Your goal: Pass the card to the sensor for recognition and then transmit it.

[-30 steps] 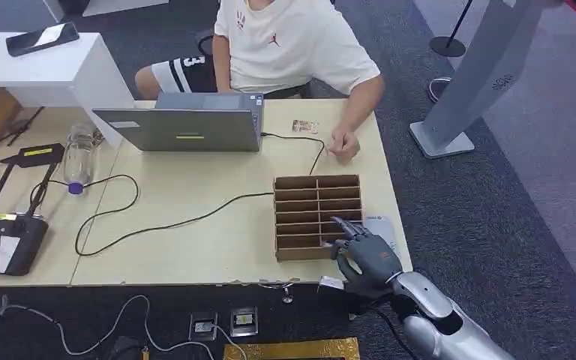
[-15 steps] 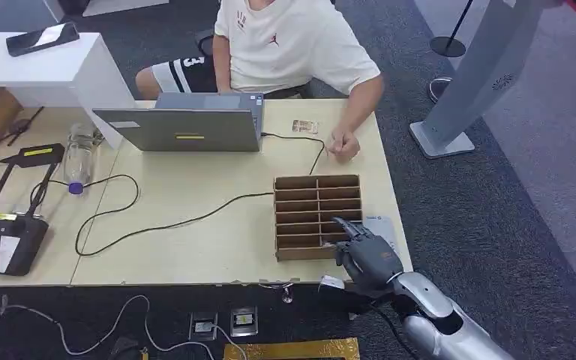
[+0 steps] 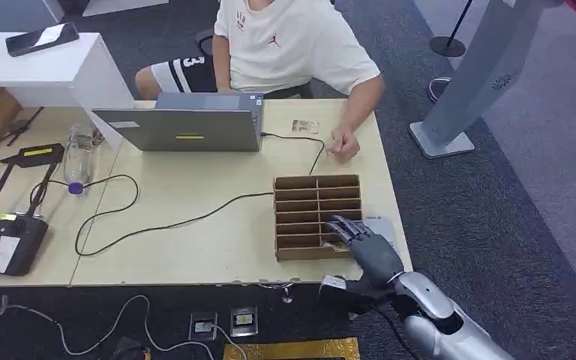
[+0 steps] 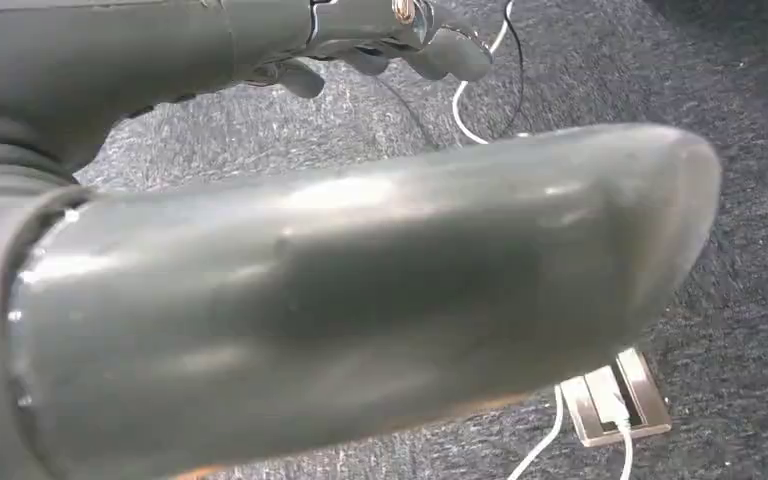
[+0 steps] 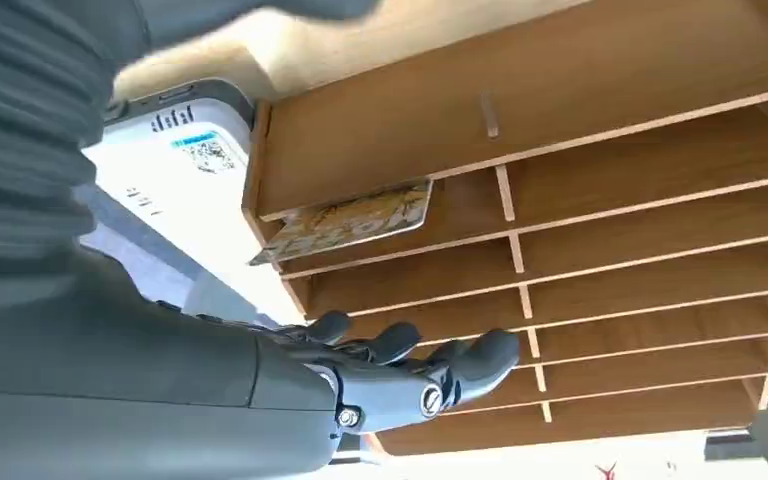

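A patterned card lies slanted in a near right slot of the wooden organizer, one end sticking out past the organizer's side wall. My right hand hovers over the organizer's near right corner. Its fingers are stretched out and apart, holding nothing and clear of the card. The white sensor lies on the table just right of the organizer, and its printed label is visible in the right wrist view. My left hand hangs over the grey carpet, empty.
A person sits at the far side with a hand resting on the table. A second card lies near it. A laptop, a black cable, a water bottle and a black device occupy the left and middle.
My right hand has opened over the organizer's near right slots, its thumb and fingers now spread away from the card. Everything else is still.
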Controlling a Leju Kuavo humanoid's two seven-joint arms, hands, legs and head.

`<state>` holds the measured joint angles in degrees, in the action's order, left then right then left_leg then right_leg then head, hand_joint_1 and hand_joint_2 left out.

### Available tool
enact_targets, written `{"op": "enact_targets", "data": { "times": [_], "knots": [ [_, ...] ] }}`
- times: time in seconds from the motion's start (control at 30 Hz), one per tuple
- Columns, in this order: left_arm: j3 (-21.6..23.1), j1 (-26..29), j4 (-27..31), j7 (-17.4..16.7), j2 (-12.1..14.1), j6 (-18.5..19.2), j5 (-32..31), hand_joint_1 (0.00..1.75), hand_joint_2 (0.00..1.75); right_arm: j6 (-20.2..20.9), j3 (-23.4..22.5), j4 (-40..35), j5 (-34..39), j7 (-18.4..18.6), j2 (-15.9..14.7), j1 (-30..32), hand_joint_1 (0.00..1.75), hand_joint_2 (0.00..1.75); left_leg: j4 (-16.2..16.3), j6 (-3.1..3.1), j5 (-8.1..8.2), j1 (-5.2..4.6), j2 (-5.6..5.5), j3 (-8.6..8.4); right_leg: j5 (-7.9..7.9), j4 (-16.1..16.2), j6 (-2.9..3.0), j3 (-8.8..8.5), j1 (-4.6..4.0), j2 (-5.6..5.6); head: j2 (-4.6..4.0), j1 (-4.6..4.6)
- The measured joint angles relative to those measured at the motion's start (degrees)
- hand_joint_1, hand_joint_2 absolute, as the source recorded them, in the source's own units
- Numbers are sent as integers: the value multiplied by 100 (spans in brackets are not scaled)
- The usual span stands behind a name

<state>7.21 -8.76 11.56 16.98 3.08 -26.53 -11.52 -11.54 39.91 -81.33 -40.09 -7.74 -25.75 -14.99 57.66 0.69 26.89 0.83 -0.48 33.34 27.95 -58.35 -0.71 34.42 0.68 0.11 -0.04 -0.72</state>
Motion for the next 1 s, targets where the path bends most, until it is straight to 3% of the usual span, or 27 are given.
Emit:
{"op": "enact_targets", "data": {
  "times": [0.97,1.0],
  "knots": [
    [26,21,0,42,2,-4,37,0,0,-422,-13,238,-48,109,-109,148,0,175,0,0,0,-1,0,-1,0,0,0,-1,1,0,0,0],
    [28,20,0,42,2,-4,33,0,0,-422,-13,238,-46,109,-111,150,150,175,0,0,0,-1,0,-2,0,0,0,-1,1,0,0,0]
  ]
}}
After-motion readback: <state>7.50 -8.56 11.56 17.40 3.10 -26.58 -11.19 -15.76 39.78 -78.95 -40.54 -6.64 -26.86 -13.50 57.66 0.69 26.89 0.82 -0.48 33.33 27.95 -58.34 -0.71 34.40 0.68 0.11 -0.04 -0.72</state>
